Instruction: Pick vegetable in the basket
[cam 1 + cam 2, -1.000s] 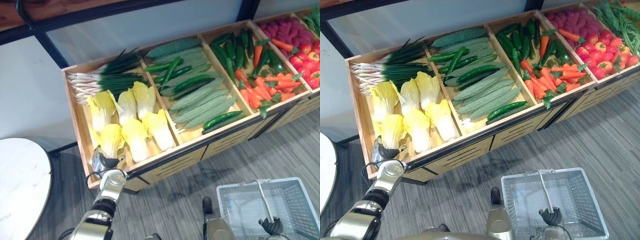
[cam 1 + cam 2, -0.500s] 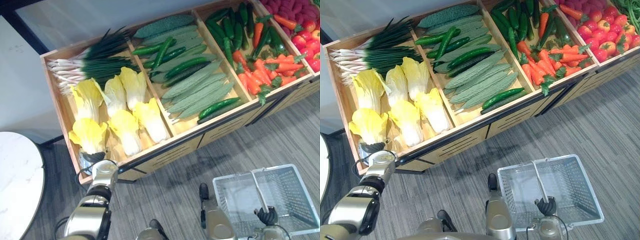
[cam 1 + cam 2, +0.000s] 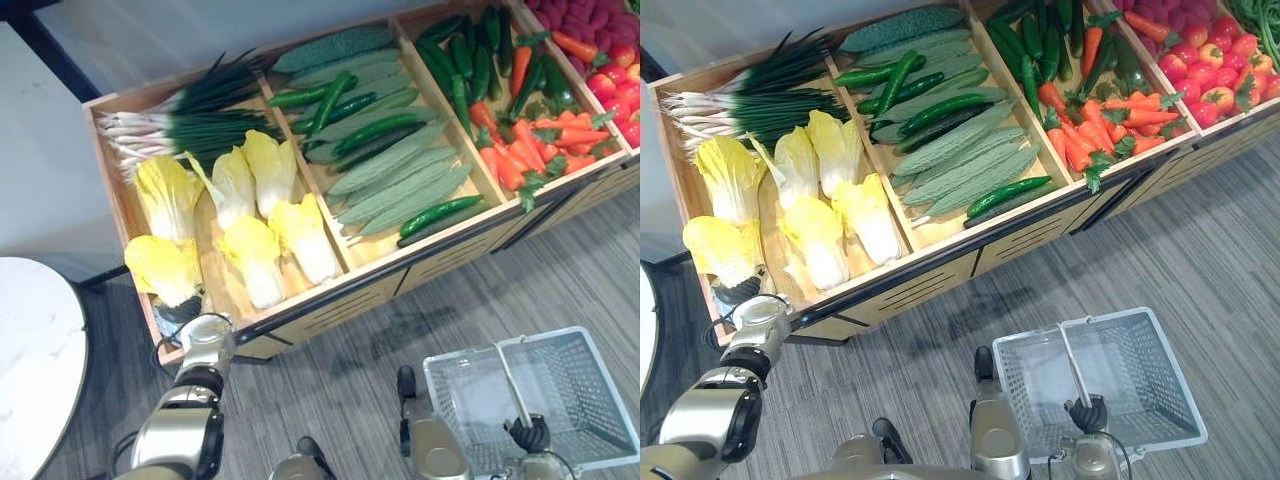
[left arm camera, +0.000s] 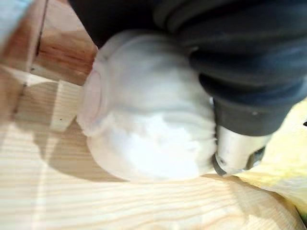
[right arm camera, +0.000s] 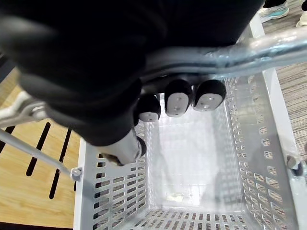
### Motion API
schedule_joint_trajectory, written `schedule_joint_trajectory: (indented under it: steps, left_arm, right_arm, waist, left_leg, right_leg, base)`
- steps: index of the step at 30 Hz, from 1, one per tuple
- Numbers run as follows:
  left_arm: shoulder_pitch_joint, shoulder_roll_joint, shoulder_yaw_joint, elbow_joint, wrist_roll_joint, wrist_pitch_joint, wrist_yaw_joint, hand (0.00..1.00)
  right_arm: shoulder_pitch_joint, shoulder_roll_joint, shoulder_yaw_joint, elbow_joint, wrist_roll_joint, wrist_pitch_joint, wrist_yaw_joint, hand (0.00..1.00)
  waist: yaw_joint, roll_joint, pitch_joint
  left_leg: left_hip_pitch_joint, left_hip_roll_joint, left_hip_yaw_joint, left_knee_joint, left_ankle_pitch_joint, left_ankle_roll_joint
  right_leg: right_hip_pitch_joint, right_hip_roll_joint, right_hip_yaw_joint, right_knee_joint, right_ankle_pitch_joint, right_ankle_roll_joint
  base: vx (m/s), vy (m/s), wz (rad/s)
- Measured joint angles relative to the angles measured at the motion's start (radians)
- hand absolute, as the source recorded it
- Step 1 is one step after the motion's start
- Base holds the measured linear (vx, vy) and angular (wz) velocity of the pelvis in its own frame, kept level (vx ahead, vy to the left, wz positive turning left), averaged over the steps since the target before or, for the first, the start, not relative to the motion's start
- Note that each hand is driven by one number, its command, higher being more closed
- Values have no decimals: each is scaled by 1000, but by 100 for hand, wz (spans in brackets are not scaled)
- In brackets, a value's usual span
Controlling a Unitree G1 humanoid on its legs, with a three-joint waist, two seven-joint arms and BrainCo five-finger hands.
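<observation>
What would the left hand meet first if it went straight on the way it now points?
The left hand grips a napa cabbage by its white base. Straight on, it would probably push into the next cabbage behind it in the same compartment, though depth is unclear.

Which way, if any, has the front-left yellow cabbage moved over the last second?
Yes. Held in the left hand, the yellow cabbage has moved away from its neighbouring cabbage, towards the crate's left wall, which it now overlaps.

Wooden crate [image 3: 118,200], cabbages [image 3: 250,255], cucumbers [image 3: 380,130], carrots [image 3: 510,165]
</observation>
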Motion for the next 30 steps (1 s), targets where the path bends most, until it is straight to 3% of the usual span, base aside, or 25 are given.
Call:
schedule_joint_trajectory:
  steps: [4,9,15,22,25,28,30]
  left_arm:
    - [67,-74,-1,-134,-1,-25,41,100]
    - [165,-149,-25,-413,4,-38,151,100]
    - [248,-156,-25,-679,16,-80,217,100]
    - [282,-156,-8,-896,56,-123,243,100]
    - [283,-151,-26,-993,114,-144,227,100]
    - [283,-117,-135,-1120,180,-154,119,100]
    - [280,-56,-247,-1175,218,-154,-18,100]
  right_arm:
    - [19,14,-22,18,-1,1,1,100]
    - [35,24,-80,21,-4,22,2,100]
    - [64,25,-163,21,-9,53,6,100]
    - [76,12,-206,-11,-37,65,22,100]
    - [76,-3,-206,-45,-72,78,43,100]
    - [72,-51,-206,-76,-96,82,60,100]
    - [58,-120,-206,-117,-137,71,100,100]
  waist:
    - [1,-5,-4]
    - [6,-8,-25]
    - [14,0,-103]
    - [17,1,-151]
    - [17,0,-161]
    - [30,-2,-168]
    - [35,-2,-170]
  left_leg:
    - [13,-10,-21,-10,0,1]
    - [17,-25,-49,-20,4,7]
    - [29,-31,-76,-35,8,12]
    - [29,-47,-97,-48,13,18]
    - [31,-51,-98,-53,14,18]
    - [38,-52,-75,-53,9,16]
    - [59,-52,-30,-53,0,14]
  right_leg:
    - [39,-6,-15,-33,11,5]
    - [67,-20,-40,-59,23,7]
    - [100,-24,-67,-74,23,6]
    - [115,-37,-77,-82,20,2]
    - [115,-41,-76,-82,20,2]
    - [104,-39,-47,-80,22,5]
    - [96,-30,-1,-78,29,16]
  base:
    - [15,1,17]
    - [8,-1,14]
    - [-6,-15,13]
    - [-59,-9,7]
    - [-19,-7,-1]
    - [-3,-1,-22]
    - [21,6,-54]
